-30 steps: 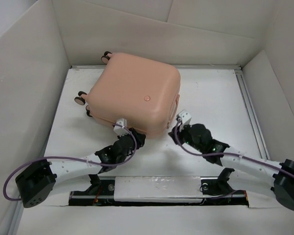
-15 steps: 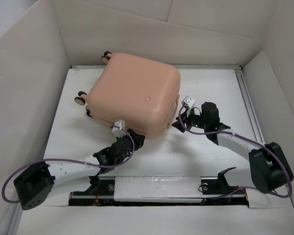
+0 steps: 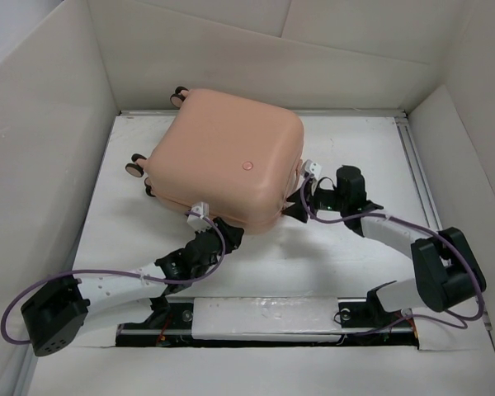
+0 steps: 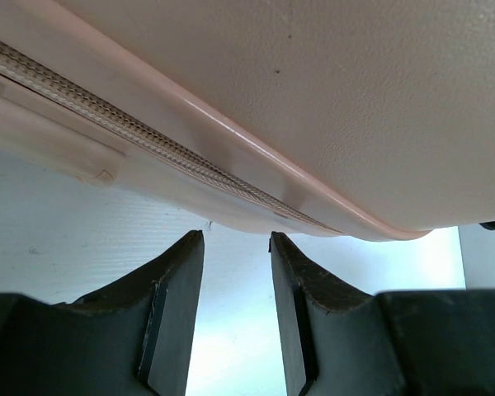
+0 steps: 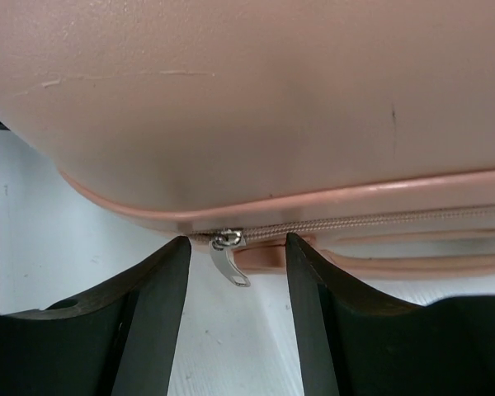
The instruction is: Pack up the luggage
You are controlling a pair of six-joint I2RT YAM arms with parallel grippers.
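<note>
The salmon-pink luggage (image 3: 227,161) lies flat and closed on the white table, wheels to the left. My left gripper (image 3: 228,233) is open and empty at its near edge; the left wrist view shows the shell and zipper track (image 4: 148,136) just above the fingertips (image 4: 190,264). My right gripper (image 3: 294,210) is open at the luggage's near right corner. In the right wrist view a silver zipper pull (image 5: 231,257) hangs from the zipper track between the fingers (image 5: 309,280), touching neither. The luggage fills the top of that view (image 5: 247,99).
White cardboard walls (image 3: 49,165) enclose the table on the left, back and right. A metal rail (image 3: 417,165) runs along the right side. The arm bases and a mounting bar (image 3: 264,318) sit at the near edge. Black-and-pink wheels (image 3: 135,165) stick out on the luggage's left.
My right arm has turned and shifted slightly toward the back, bringing its gripper to the luggage's near right corner, round the zipper pull. The left arm has barely moved.
</note>
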